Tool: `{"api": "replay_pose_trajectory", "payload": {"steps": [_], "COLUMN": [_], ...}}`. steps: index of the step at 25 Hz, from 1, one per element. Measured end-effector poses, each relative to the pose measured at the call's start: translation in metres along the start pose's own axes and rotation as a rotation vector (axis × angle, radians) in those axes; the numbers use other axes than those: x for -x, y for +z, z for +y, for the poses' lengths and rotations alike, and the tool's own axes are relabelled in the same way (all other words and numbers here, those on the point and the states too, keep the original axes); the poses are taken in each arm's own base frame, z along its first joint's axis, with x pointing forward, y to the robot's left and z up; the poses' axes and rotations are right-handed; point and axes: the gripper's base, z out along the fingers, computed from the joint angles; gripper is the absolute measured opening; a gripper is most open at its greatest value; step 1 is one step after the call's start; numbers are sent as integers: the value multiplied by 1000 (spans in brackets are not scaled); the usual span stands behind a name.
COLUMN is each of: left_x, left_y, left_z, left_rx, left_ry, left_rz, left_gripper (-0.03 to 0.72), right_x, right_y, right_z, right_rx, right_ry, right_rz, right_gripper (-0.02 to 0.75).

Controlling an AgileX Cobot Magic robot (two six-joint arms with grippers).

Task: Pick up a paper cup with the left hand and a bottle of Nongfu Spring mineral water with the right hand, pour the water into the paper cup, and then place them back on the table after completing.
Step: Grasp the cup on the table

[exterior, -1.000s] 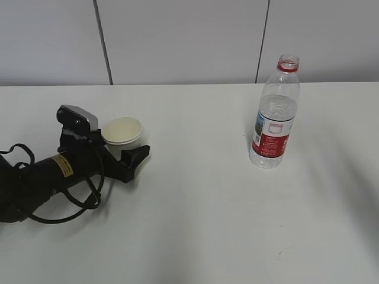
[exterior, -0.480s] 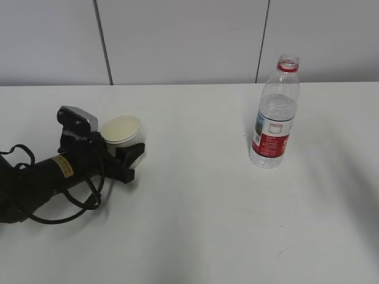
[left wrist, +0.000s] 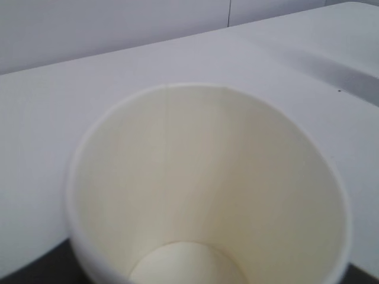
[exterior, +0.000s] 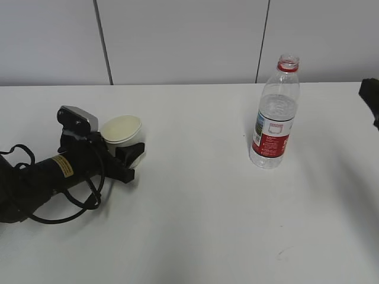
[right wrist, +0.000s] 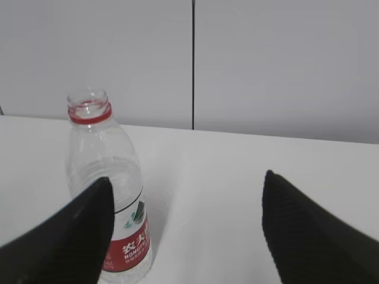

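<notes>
The white paper cup (exterior: 121, 129) stands on the table (exterior: 195, 225) at the left, tilted slightly. My left gripper (exterior: 125, 145), on the yellow-stickered black arm, is shut on it. The left wrist view looks into the empty cup (left wrist: 207, 177); the fingers are mostly hidden there. The uncapped Nongfu Spring bottle (exterior: 274, 115), clear with a red label and red neck ring, stands at the right. A black part of my right gripper (exterior: 369, 94) shows at the right edge, apart from the bottle. In the right wrist view this gripper (right wrist: 186, 177) is open and empty; the bottle (right wrist: 106, 171) stands ahead, partly behind the left finger (right wrist: 71, 242).
A grey panelled wall (exterior: 177, 41) runs behind the table's far edge. Black cables (exterior: 65, 207) loop beside the left arm on the tabletop.
My left gripper's near finger has closed in against the cup, which now leans a little. A part of my right gripper has come into view at the right edge.
</notes>
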Motion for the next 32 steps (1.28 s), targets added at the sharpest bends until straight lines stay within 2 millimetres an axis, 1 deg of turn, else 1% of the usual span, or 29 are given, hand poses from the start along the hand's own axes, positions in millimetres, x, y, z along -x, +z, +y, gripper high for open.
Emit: {"api": "replay_pose_trajectory", "payload": {"steps": [3,7,11,14,18,24,32], "left_x": [0,0,0,0,0,0,0], "left_y": [0,0,0,0,0,0,0], "left_z": [0,0,0,0,0,0,0], "left_rx": [0,0,0,0,0,0,0], "left_ry": [0,0,0,0,0,0,0], "left_rz": [0,0,0,0,0,-1,-1], "left_gripper": [396,396,396,396,396,396,396], "right_x": [-11,-25,-36,-45,-51,-69,-80], "right_y": [11,26,44,57,74,101,123], "right_z": [2,4,6,9,15,22,30], "right_rx": [15,28,41,61,120,193,273], "right_ry": [-2,9,37,69,118,171,180], "right_rz": [44,104,137,142,95,102,88], "right_gripper": [582,641,661,661,661,661,661]}}
